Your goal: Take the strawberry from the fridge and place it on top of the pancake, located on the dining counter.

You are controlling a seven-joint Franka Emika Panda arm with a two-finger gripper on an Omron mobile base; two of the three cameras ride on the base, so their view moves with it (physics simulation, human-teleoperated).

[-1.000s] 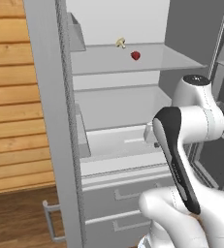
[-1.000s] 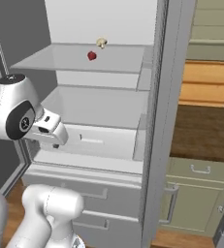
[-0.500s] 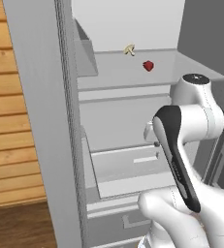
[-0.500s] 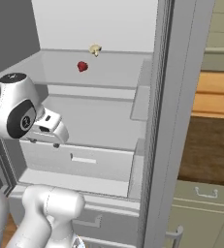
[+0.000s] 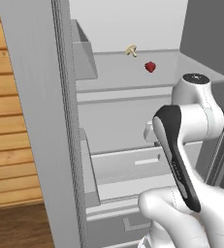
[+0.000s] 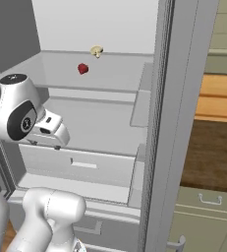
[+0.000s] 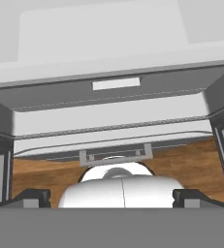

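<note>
The fridge [image 5: 114,73] stands open in front of me, its pale grey shelves nearly bare. On the upper shelf lies the strawberry [image 5: 151,67] [image 6: 83,69], small and bright red. My arm is folded low before the fridge, well below and in front of the berry. My gripper [image 7: 111,197] points down at the lower drawers; its fingertips [image 7: 32,196] stand far apart at the two sides, open, with nothing between them. The white hand [image 6: 50,132] hangs in front of the crisper drawer. The pancake is out of view.
A small tan mushroom [image 5: 131,49] [image 6: 96,50] lies just behind the strawberry. The open fridge door [image 5: 36,126] with its bins stands close on the left, another door edge [image 6: 166,123] on the right. A dark brown countertop [image 6: 218,152] lies beyond; whether it is the dining counter I cannot tell.
The whole picture has shifted: the base has driven closer to the fridge, so shelf and strawberry look larger. The arm keeps its folded pose and the gripper stays open.
</note>
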